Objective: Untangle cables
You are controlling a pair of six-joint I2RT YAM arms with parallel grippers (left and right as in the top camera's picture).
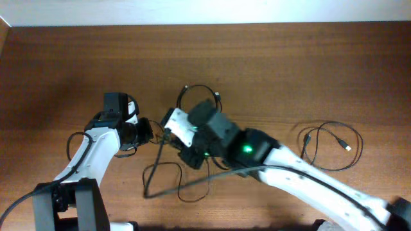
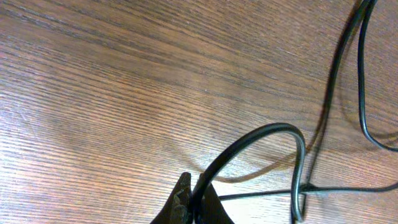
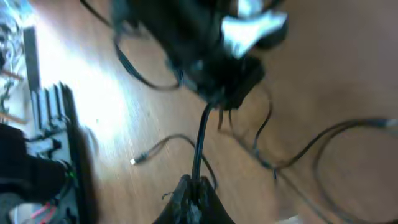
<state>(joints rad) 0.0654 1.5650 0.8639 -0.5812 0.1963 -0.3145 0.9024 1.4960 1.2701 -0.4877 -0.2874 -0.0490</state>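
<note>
table (image 1: 270,58): carries all items listed.
tangled cables (image 1: 146,183): at the table's centre; one loop behind the two end effectors, more loops before them toward the near edge.
left end effector (image 1: 149,131): left of centre, on a strand of the tangle.
right end effector (image 1: 168,130): just right of it, also on a strand.
separate cable (image 1: 331,123): loose loop on the right, well apart from the tangle.

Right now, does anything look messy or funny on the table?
Yes. The black cables in the middle are a crossed-over muddle, stretched between the left pincer and the right pincer, which each pinch a strand. A lone cable lies apart in loose loops at the right of the overhead view.
</note>
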